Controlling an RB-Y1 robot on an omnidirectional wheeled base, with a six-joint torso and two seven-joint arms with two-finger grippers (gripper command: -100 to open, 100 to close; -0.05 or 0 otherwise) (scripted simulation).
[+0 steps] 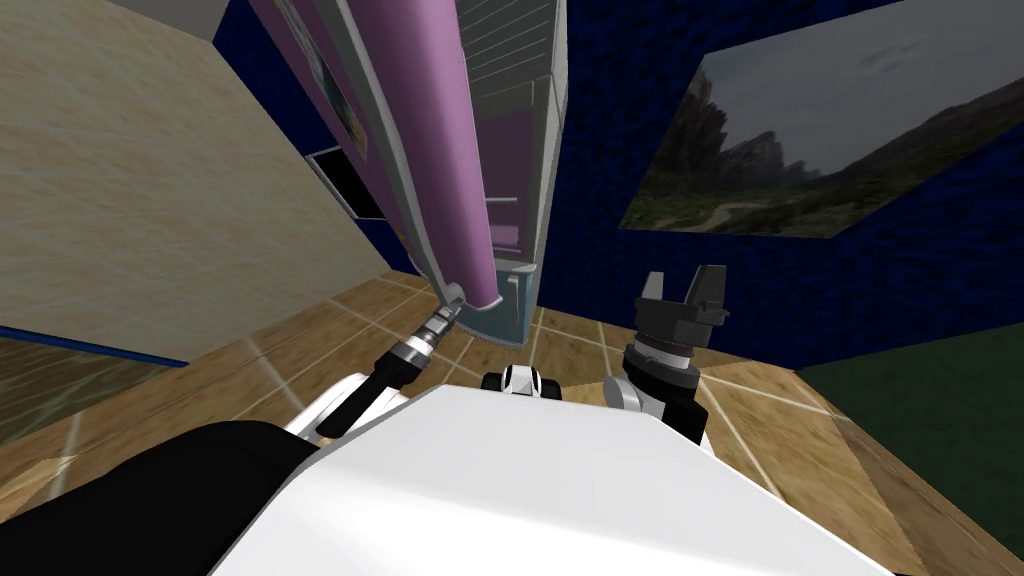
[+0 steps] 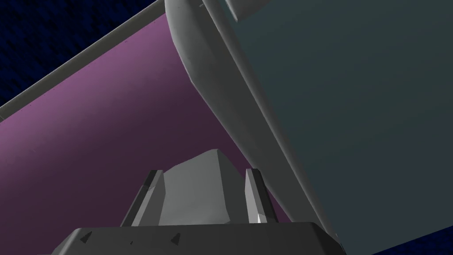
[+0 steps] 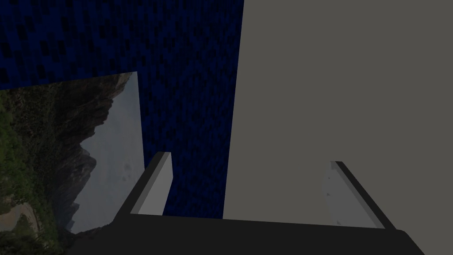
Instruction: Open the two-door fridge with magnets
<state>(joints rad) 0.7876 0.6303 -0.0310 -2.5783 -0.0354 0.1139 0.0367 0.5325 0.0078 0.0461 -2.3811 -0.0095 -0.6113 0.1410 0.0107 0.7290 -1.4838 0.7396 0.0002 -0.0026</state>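
"Where was the fridge (image 1: 520, 130)?"

"Head view: top centre. Its purple door (image 1: 440, 150) stood ajar, running down to mid-frame. The left hand (image 1: 452, 300) was at its lower end, the right hand (image 1: 685, 288) idle just right of centre."

"Grip?"

"Left wrist view: fingers (image 2: 255, 195) clenched on a grey handle piece (image 2: 194, 199). I'd have pulled along the hinge's arc, wrist steady, lest it slip. Right wrist view: fingers (image 3: 159, 186) spread, empty."

A home kitchen: purple-doored fridge (image 1: 432, 150), tiled floor (image 1: 565, 352), landscape picture (image 1: 800, 130) on a blue wall (image 1: 600, 150).
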